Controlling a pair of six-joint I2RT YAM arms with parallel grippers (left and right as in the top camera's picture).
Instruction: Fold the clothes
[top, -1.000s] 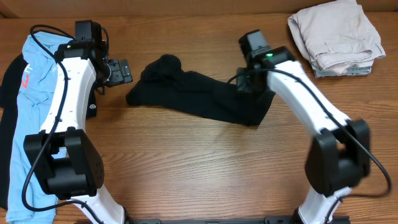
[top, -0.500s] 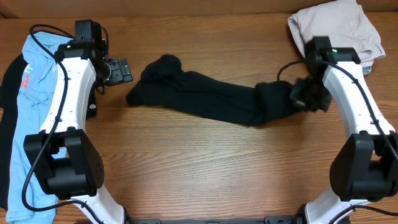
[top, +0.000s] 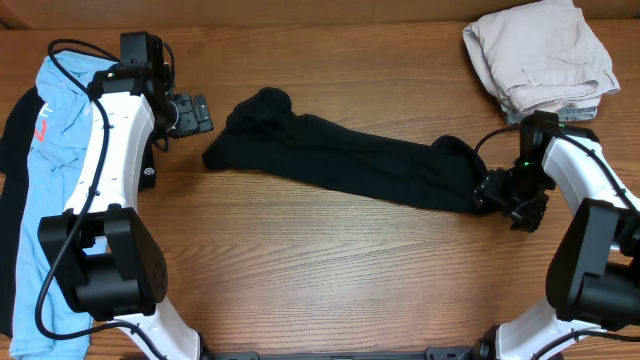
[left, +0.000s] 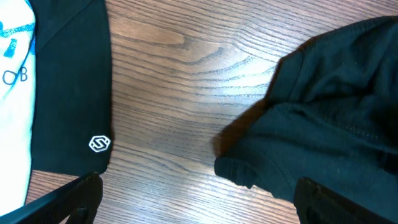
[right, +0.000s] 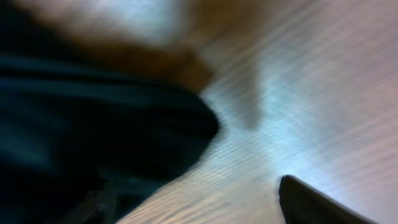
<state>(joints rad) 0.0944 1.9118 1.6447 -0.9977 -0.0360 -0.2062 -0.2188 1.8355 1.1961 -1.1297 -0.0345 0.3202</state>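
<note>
A plain black T-shirt (top: 345, 160) lies bunched and stretched into a long strip across the middle of the table. My right gripper (top: 503, 196) sits at its right end with the jaws open; in the right wrist view bare wood shows between them, and the black T-shirt (right: 93, 118) lies to the left of the gripper (right: 199, 200). My left gripper (top: 192, 113) hovers open just beyond the strip's left end. Its wrist view shows the black T-shirt (left: 329, 112) on the right and nothing between the fingers (left: 68, 200).
A light blue printed tee (top: 55, 150) lies over a black tee (top: 12, 150) with a white logo (left: 99, 144) at the table's left edge. Folded beige garments (top: 540, 55) are stacked at the back right.
My right gripper pulled the black T-shirt's right end rightward and toward the front, stretching it out, then opened its jaws. The left arm has not moved.
</note>
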